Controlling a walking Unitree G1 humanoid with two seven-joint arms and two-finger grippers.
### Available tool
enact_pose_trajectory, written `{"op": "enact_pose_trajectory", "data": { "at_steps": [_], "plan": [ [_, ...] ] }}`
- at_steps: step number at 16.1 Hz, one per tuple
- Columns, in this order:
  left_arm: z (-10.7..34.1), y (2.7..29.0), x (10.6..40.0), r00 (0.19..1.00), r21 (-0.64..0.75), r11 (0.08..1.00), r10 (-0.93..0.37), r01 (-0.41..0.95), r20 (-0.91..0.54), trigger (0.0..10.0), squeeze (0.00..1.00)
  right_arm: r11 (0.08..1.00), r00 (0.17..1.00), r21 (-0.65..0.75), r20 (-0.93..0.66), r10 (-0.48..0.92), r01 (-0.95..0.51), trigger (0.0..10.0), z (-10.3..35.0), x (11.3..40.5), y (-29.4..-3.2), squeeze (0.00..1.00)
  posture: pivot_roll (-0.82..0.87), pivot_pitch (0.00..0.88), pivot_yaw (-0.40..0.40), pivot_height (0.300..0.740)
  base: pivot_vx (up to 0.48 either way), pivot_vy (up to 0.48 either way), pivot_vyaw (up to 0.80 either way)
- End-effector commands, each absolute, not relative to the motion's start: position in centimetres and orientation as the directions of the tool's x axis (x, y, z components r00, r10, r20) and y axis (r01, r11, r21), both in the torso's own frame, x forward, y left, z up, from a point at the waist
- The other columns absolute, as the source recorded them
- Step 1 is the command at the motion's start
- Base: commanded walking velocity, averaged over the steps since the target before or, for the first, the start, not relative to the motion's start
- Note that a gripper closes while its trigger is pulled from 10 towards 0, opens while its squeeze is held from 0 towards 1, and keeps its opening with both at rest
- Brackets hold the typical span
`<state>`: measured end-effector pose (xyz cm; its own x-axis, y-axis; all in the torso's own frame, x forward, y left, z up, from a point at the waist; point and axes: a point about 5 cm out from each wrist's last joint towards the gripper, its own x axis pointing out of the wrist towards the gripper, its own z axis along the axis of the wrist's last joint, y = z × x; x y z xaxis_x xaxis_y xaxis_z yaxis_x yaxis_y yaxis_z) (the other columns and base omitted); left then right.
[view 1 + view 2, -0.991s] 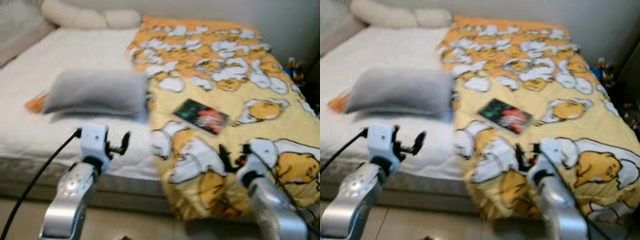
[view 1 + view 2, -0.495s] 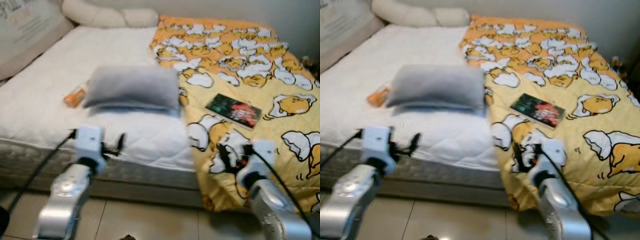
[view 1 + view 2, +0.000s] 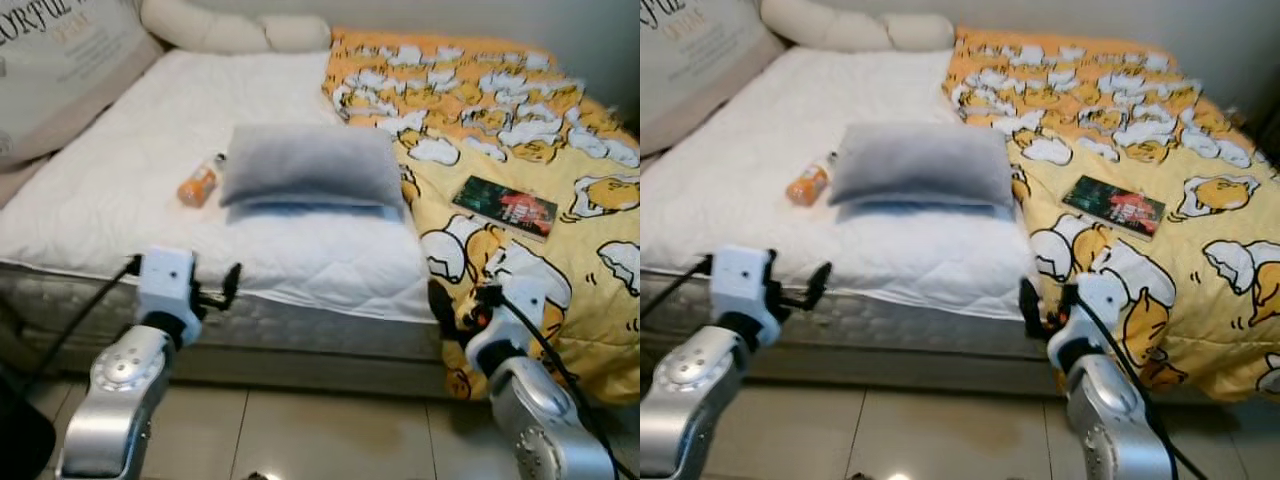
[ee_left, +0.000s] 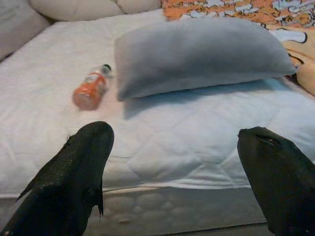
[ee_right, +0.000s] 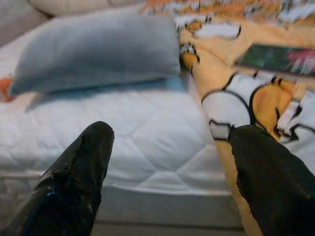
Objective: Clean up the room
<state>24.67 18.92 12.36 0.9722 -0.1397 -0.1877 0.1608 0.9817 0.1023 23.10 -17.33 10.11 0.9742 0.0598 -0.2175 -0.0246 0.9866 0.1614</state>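
Note:
A grey pillow [image 3: 312, 166] lies across the middle of the white mattress [image 3: 150, 210]. An orange bottle [image 3: 198, 186] lies on its side just left of the pillow. A dark book [image 3: 504, 206] rests on the yellow patterned blanket [image 3: 520, 130] to the right. My left gripper [image 3: 222, 290] is open, held in front of the bed's near edge, below the bottle. My right gripper [image 3: 452, 310] is open too, at the blanket's hanging edge. Both are empty and short of the bed.
Cream pillows [image 3: 235, 30] lie at the head of the bed, and a large printed cushion [image 3: 55, 60] leans at the far left. The tiled floor [image 3: 300, 440] runs along the bed front. A dark object [image 3: 20, 440] sits at the lower left.
The camera has turned left and steadied, so the pillow, bottle and book sit further right in view. Both grippers hold the same pose, still open.

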Motion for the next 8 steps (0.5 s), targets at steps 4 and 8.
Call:
{"op": "enact_pose_trajectory", "data": {
  "at_steps": [4,8],
  "plan": [
    [12.71,18.32,24.88,0.968,0.089,0.977,-0.174,0.192,-0.183,10.0,0.00,0.978,0.969,0.207,-0.240,0.052,-0.001,10.0,9.87,23.00,-17.54,0.00,0.00,0.000,0.035,0.740,0.000,0.372,0.00],
    [12.79,18.40,24.89,0.969,0.088,0.978,-0.172,0.190,-0.180,10.0,0.00,0.975,0.966,0.221,-0.253,0.056,0.001,10.0,9.64,23.10,-17.29,0.00,0.00,0.000,0.033,0.740,0.000,0.376,0.00]
  ]
}}
